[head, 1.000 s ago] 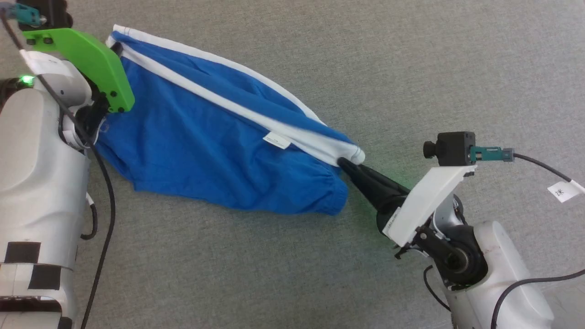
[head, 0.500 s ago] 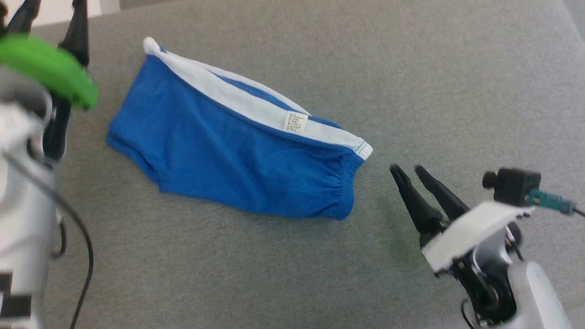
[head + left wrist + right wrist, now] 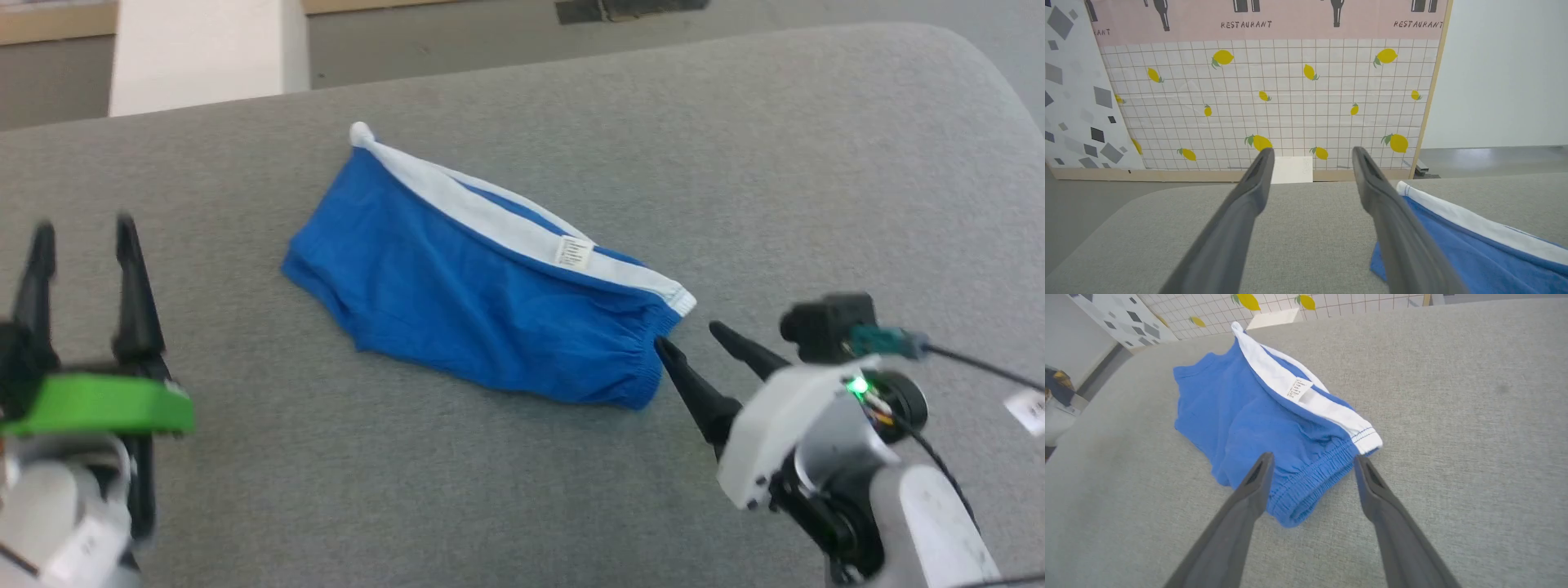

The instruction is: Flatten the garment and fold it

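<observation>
On a grey fabric-covered worktop [image 3: 490, 490], royal blue basketball shorts [image 3: 457, 302] with a broad white side stripe [image 3: 482, 214] are pictured lying flat, gripped by neither arm. The shorts are laid diagonally near the middle of the worktop, with the white side stripe running along the far edge and a small white label [image 3: 574, 251] shown on it. The gathered elastic waistband [image 3: 1306, 486] is turned toward the right tool [image 3: 688, 335], whose 2 long dark fingers are spread wide with nothing clamped between them. In the right wrist view the waistband end is framed between the 2 fingertips; whether it is touched cannot be told. The left tool [image 3: 82, 227] is held well apart from the shorts at the near left, its 2 fingers likewise parted and empty above a green bracket [image 3: 98, 404]. In the left wrist view a corner of the shorts is seen beside 1 finger, and a gridded wall panel printed with yellow lemons [image 3: 1290, 102] is seen beyond the worktop.
</observation>
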`<state>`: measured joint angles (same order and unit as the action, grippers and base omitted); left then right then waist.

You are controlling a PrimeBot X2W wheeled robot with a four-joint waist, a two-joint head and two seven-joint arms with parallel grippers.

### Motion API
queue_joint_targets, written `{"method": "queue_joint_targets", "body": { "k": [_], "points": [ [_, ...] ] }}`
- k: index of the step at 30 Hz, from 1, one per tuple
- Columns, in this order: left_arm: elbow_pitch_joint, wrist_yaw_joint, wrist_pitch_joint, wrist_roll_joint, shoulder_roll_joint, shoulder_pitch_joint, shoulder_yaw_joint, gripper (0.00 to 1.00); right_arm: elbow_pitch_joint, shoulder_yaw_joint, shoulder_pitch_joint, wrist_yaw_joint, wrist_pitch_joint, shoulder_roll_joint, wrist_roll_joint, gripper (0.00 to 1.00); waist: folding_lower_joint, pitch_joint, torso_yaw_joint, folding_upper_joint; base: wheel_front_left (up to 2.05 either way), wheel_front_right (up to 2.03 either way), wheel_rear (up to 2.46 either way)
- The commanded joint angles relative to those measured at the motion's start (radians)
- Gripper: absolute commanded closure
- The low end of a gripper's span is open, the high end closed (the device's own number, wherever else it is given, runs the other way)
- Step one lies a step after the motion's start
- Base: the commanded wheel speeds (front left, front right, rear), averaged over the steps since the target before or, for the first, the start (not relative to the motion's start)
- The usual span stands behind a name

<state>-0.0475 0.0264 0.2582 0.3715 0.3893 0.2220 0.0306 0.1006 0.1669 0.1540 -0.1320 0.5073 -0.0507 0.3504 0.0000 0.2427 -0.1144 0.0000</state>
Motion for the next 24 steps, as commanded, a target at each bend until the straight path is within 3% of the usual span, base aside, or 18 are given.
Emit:
{"method": "queue_joint_targets", "body": {
  "k": [1,6,21,22,23,24],
  "points": [
    [0.020,0.002,0.003,-0.015,-0.018,-0.041,0.009,0.00,-0.023,0.002,0.035,0.001,0.019,0.000,-0.024,0.00,0.0000,-0.021,0.034,0.0000,0.00,0.00,0.00],
    [0.055,-0.021,0.003,-0.027,-0.086,-0.121,0.025,0.00,-0.187,-0.026,0.124,0.001,0.118,0.000,-0.144,0.00,0.0000,-0.016,0.099,0.0000,0.00,0.00,0.00],
    [0.005,-0.075,0.004,-0.071,-0.134,-0.127,0.030,0.00,-0.509,-0.019,0.176,0.001,0.088,0.000,-0.132,0.00,0.0000,-0.008,0.140,0.0000,0.00,0.00,0.00],
    [0.003,-0.077,0.004,-0.073,-0.135,-0.126,0.029,0.00,-0.523,-0.017,0.184,0.001,0.087,0.000,-0.134,0.51,0.0000,-0.006,0.141,0.0000,0.00,0.00,0.00],
    [-0.001,-0.080,0.004,-0.074,-0.136,-0.125,0.029,0.00,-0.538,-0.014,0.192,0.001,0.083,0.000,-0.135,0.91,0.0000,-0.005,0.141,0.0000,0.00,0.00,0.00],
    [-0.007,-0.084,0.004,-0.073,-0.137,-0.125,0.027,0.00,-0.549,-0.010,0.198,0.001,0.081,0.000,-0.135,1.00,0.0000,-0.005,0.140,0.0000,0.00,0.00,0.00]
  ]
}}
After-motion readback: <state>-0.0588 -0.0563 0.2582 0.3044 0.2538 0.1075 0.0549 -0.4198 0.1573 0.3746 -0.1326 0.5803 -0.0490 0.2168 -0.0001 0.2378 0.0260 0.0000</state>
